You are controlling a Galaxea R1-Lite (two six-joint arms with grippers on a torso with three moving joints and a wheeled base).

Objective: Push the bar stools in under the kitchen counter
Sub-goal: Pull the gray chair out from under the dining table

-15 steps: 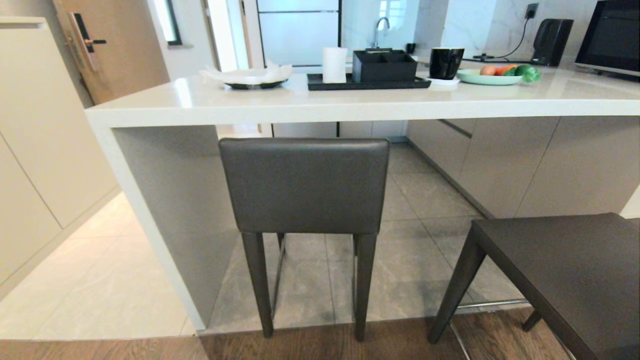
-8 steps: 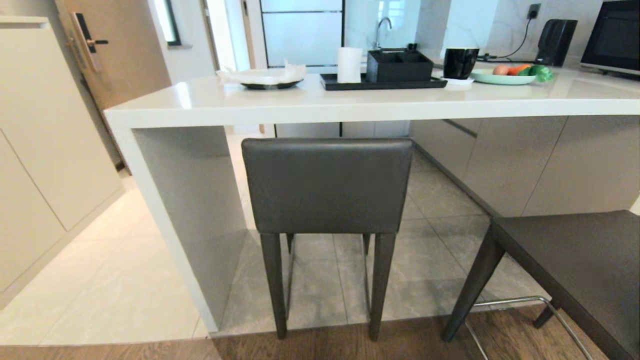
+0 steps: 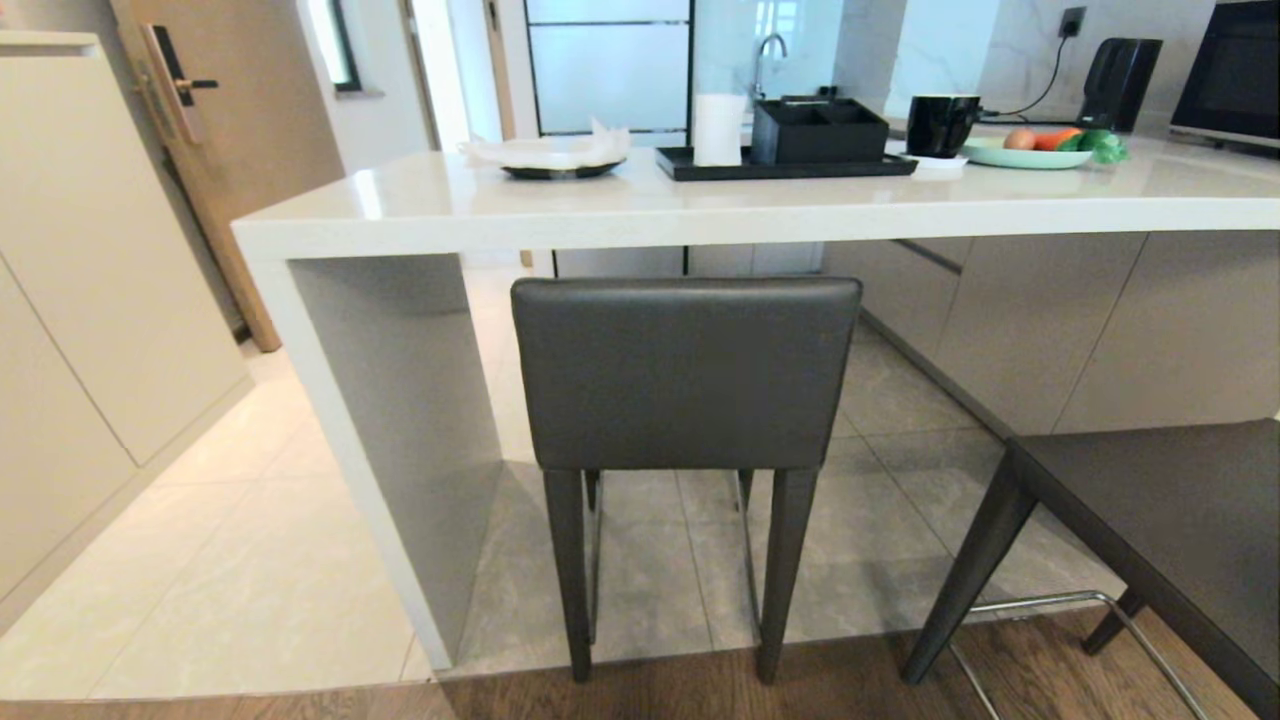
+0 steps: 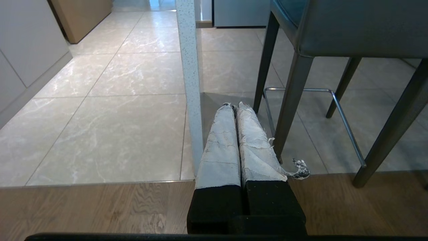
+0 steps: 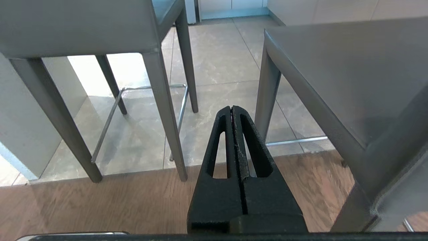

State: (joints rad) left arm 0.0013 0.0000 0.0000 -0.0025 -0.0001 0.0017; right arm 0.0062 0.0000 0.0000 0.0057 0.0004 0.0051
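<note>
One dark grey leather bar stool (image 3: 685, 375) stands only partly beneath the thick white glossy stone kitchen counter (image 3: 620, 205), backrest toward the near side. The second stool (image 3: 1150, 530) sits out at the near right (only partly visible). The cloth-wrapped left gripper (image 4: 234, 107) and black right gripper (image 5: 232, 108) hang low, jaws pressed together, empty.

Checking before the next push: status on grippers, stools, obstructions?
Left gripper shut, empty; right gripper shut, empty. Left stool only partly under counter; right stool still out. Nothing blocking it.
</note>
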